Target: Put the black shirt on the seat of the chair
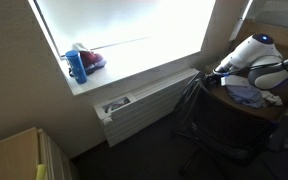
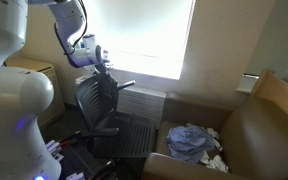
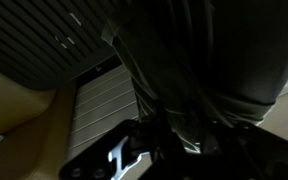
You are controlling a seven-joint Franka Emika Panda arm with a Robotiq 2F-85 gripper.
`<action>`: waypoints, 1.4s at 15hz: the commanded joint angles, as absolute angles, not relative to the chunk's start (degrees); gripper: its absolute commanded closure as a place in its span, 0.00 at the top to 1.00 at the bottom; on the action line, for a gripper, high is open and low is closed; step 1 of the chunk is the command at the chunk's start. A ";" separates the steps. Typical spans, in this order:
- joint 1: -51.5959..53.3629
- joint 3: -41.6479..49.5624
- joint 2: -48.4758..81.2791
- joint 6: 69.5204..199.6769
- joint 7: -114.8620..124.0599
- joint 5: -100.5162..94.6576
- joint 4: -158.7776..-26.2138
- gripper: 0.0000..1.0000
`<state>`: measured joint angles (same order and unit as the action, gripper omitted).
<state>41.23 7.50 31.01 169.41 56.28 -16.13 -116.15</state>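
The black shirt (image 3: 204, 60) fills the wrist view, and its folds gather toward my gripper (image 3: 174, 140) at the bottom edge. In both exterior views the shirt (image 2: 92, 95) (image 1: 189, 105) hangs over the backrest of the black office chair. My gripper (image 2: 104, 68) (image 1: 216, 72) is at the top of that backrest and is closing on the shirt. The chair's seat (image 2: 129, 130) is below and in front of the backrest, with nothing on it. The fingertips are dark and hard to make out.
A brown armchair (image 2: 264, 120) beside the chair holds a heap of blue clothes (image 2: 189, 140) (image 1: 246, 95). A white radiator (image 1: 144, 105) (image 3: 104, 100) runs under the bright window. A blue bottle (image 1: 77, 66) and a red item stand on the sill.
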 commanded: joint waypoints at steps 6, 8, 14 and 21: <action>45.74 17.35 26.67 170.43 59.26 -15.87 -116.07 0.00; 51.25 27.12 22.27 170.82 63.98 -19.92 -117.45 0.00; 68.97 55.91 12.20 168.35 91.03 -48.74 -114.46 0.00; 70.62 44.83 -13.84 146.33 70.63 -39.91 -119.68 0.00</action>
